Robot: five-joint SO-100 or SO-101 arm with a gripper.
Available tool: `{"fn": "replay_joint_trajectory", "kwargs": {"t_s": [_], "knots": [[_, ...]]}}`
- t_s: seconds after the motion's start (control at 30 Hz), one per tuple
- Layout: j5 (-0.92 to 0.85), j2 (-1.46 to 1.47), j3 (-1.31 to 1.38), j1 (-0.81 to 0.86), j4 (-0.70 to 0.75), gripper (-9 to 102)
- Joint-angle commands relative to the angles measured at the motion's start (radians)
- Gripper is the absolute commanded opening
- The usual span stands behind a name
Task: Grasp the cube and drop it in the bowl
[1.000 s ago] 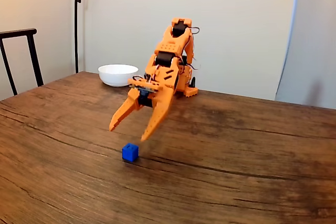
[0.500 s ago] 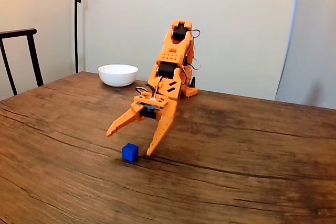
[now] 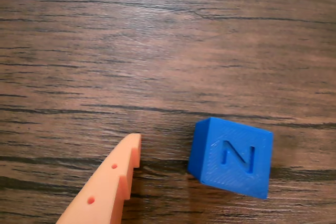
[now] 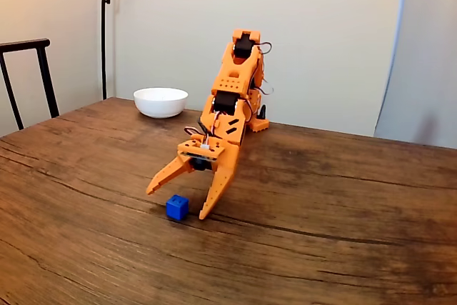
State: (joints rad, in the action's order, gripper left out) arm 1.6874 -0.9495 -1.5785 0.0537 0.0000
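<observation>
The small blue cube point(image 4: 177, 207) rests on the wooden table point(image 4: 321, 233), near the front of the fixed view. My orange gripper point(image 4: 177, 204) is open and lowered over it, one fingertip on each side, both near the table top. In the wrist view the cube point(image 3: 231, 157) shows a recessed "N" on its top face. One orange finger point(image 3: 113, 182) lies to its left with a gap between them. The white bowl point(image 4: 161, 103) stands at the table's back left, well behind the gripper.
The arm's base point(image 4: 255, 123) sits at the back edge of the table by the wall. A dark chair back point(image 4: 28, 69) and a lamp pole point(image 4: 104, 26) stand at the left, beyond the table.
The arm has stretched forward and lowered, bringing the open fingers down from above the table to either side of the cube. Cube and bowl have not moved.
</observation>
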Motion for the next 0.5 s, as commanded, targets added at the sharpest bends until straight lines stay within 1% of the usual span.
{"fn": "replay_joint_trajectory", "kwargs": {"t_s": [0.0,0.07,0.27,0.47], "knots": [[-0.009,-0.012,0.043,0.017,-0.015,50],[-0.009,-0.012,0.041,0.021,-0.015,48],[-0.009,-0.011,0.038,0.032,-0.006,36],[-0.009,-0.009,0.032,0.032,-0.005,35]]}}
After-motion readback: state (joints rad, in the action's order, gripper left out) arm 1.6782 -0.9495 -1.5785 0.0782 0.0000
